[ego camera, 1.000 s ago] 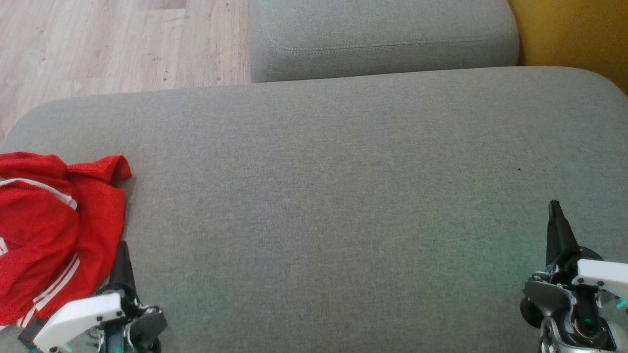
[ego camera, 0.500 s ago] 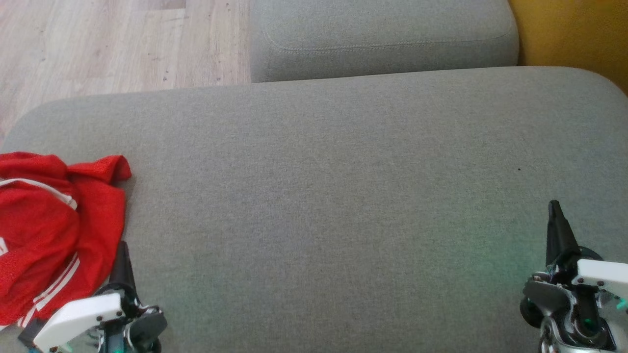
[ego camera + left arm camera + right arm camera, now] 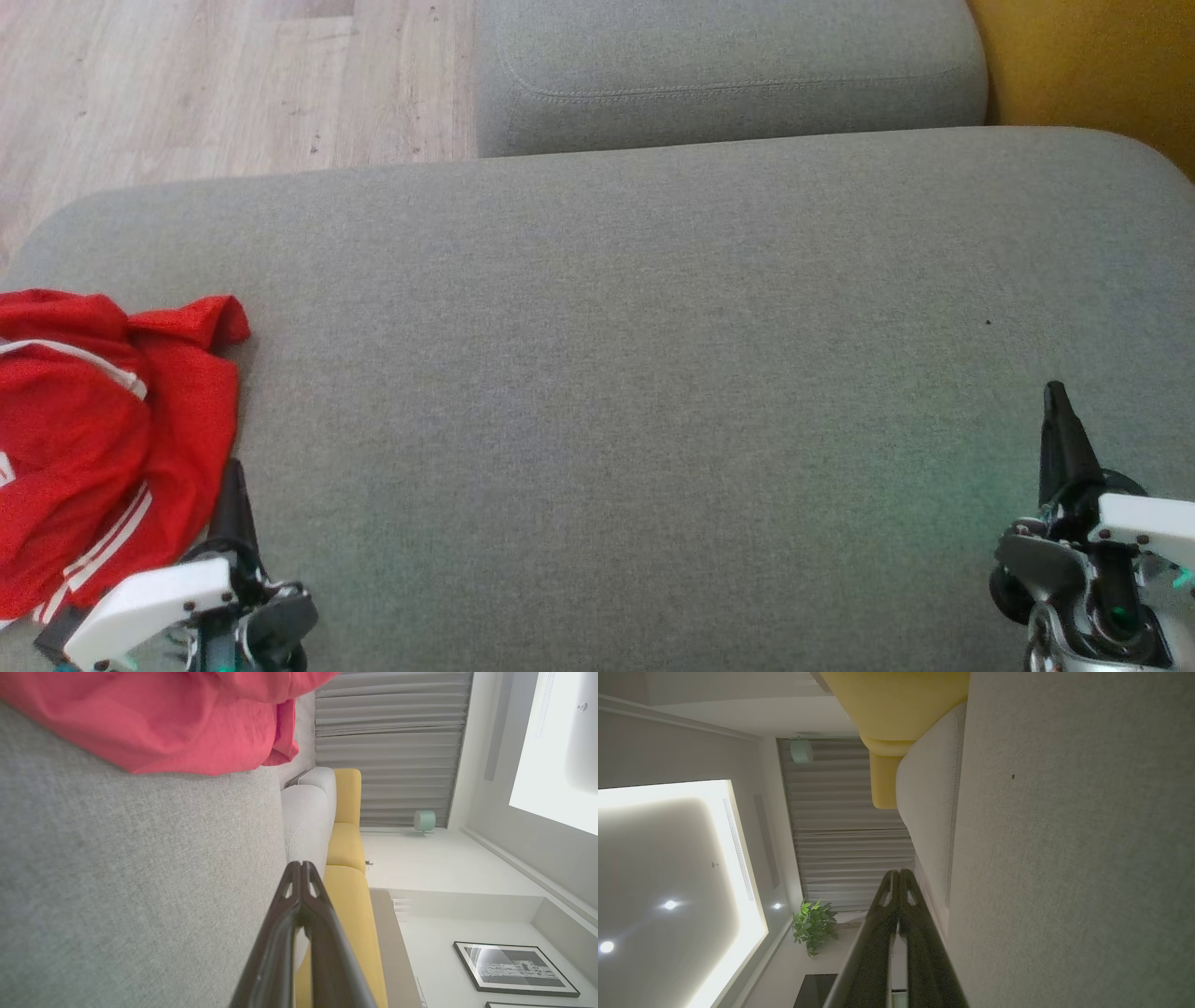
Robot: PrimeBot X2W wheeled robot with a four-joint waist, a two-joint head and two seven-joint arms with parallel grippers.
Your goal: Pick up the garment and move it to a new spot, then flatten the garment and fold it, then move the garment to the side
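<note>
A red garment (image 3: 84,439) with white stripes lies crumpled at the left end of the grey couch seat (image 3: 635,373). My left gripper (image 3: 231,467) hovers at the lower left, just right of the garment's edge, fingers pressed together and holding nothing. In the left wrist view its tips (image 3: 301,865) meet over the seat, with the red garment (image 3: 154,723) apart from them at the top. My right gripper (image 3: 1055,390) sits at the lower right, far from the garment, shut and empty; in the right wrist view its tips (image 3: 896,873) touch.
A second grey cushion (image 3: 728,75) adjoins the seat at the back. Wooden floor (image 3: 187,84) lies beyond the seat's far left edge. A yellow couch part (image 3: 1092,65) stands at the back right. The seat's middle and right offer broad flat room.
</note>
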